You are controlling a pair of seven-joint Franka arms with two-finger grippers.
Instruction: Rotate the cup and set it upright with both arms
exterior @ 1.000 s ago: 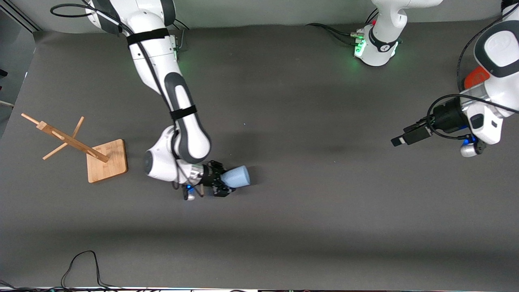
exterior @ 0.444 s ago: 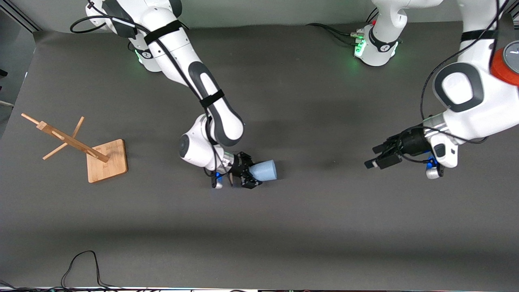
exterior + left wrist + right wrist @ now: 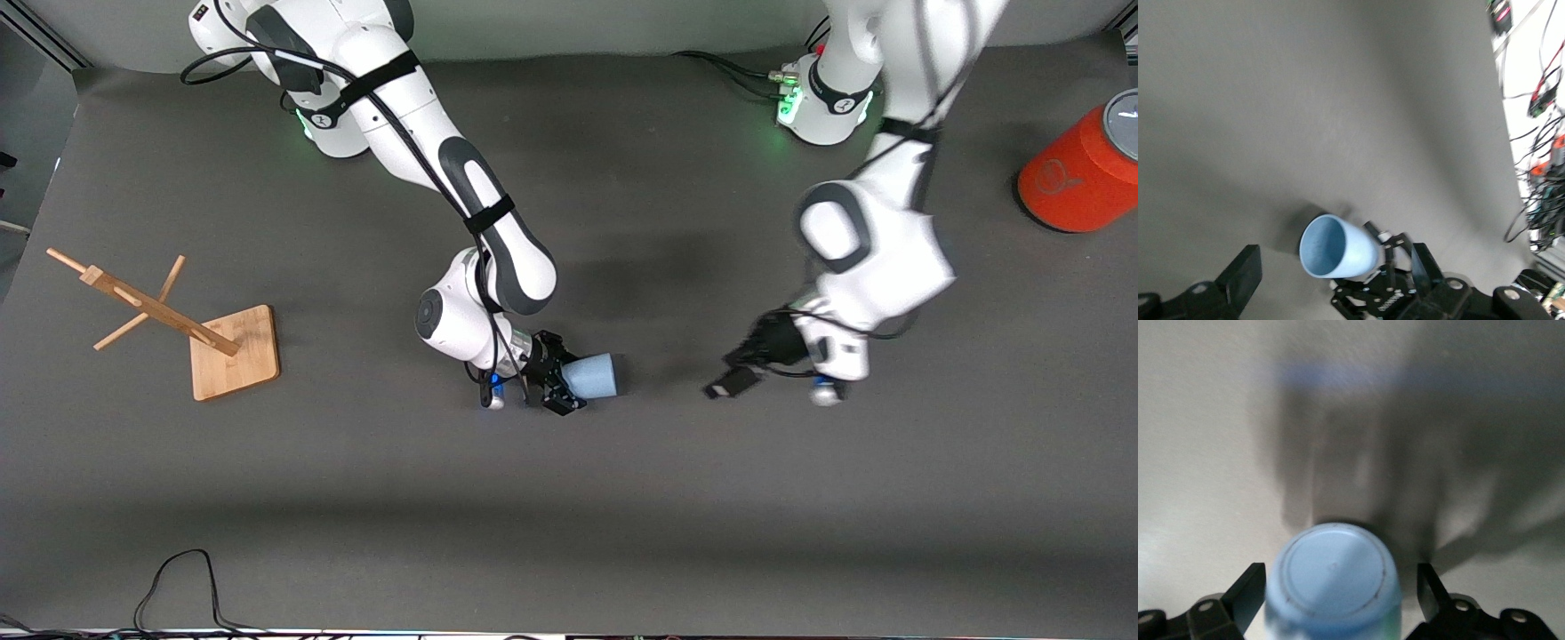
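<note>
The pale blue cup (image 3: 594, 375) lies sideways in my right gripper (image 3: 562, 375), which is open around its narrow base end. The cup's open mouth points toward the left arm's end of the table. In the right wrist view the cup's base (image 3: 1333, 570) sits between my right gripper's (image 3: 1338, 590) black fingers (image 3: 1248, 590). My left gripper (image 3: 733, 373) is open and empty, a short way from the cup's mouth, toward the left arm's end. The left wrist view looks into the cup's mouth (image 3: 1323, 248), in line with my left gripper (image 3: 1335, 273).
An orange-red canister (image 3: 1080, 173) stands at the left arm's end of the table. A wooden peg rack on a square base (image 3: 233, 353) stands at the right arm's end. A black cable (image 3: 178, 578) loops at the table edge nearest the camera.
My right gripper has carried the cup toward the left arm's end. My left arm has swung in from the table's end toward the cup, uncovering the canister.
</note>
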